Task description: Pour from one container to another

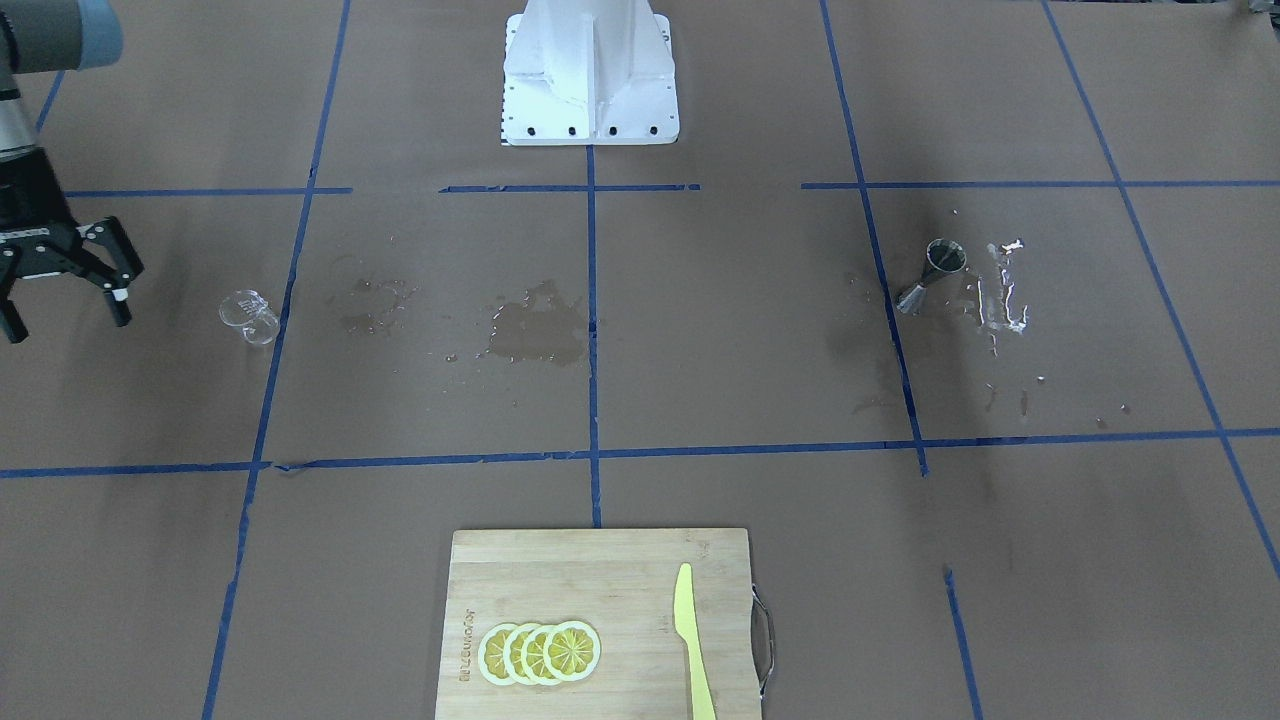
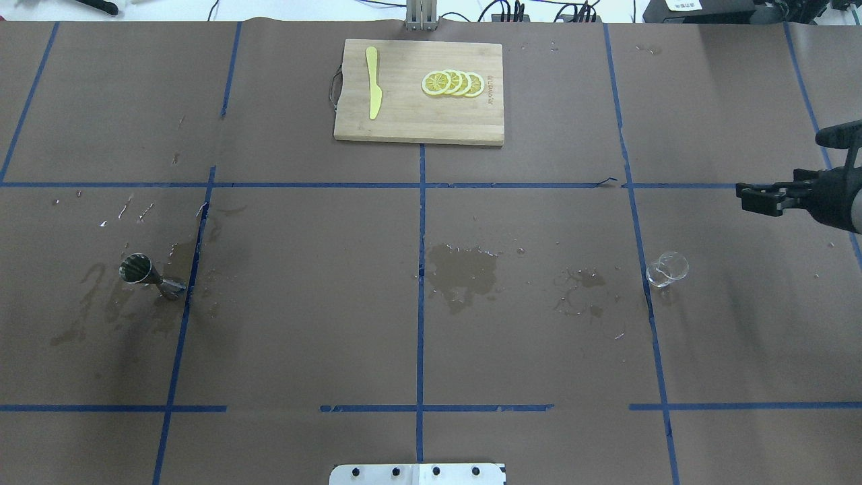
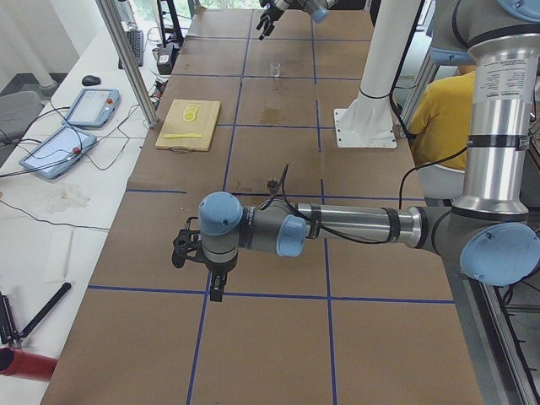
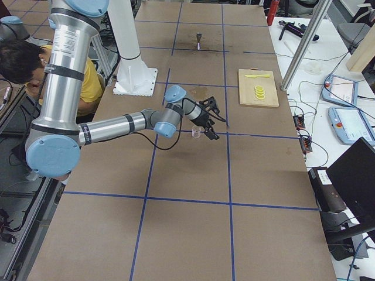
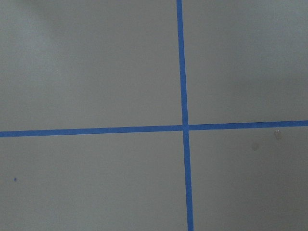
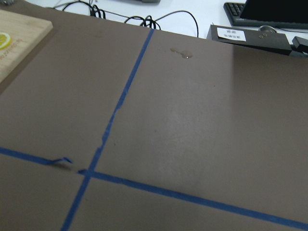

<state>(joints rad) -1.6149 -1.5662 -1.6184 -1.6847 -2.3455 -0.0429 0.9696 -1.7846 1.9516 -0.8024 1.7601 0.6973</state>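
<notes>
Between your clear measuring cup (image 1: 250,318) and the steel jigger (image 1: 935,275) you see wet puddles (image 1: 535,332); right hand (image 1: 66,322) gapes empty near the cup (left hand (image 3: 199,270): open, empty).

Robotics lab: tape-gridded table (image 2: 303,303), teach pendants (image 3: 91,107)

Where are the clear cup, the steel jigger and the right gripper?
clear cup (image 2: 667,270): overhead view, on its transparent wall.
steel jigger (image 2: 153,278): overhead view, near its narrow waist.
right gripper (image 1: 66,322): front-facing view, midway between its spread fingertips.
</notes>
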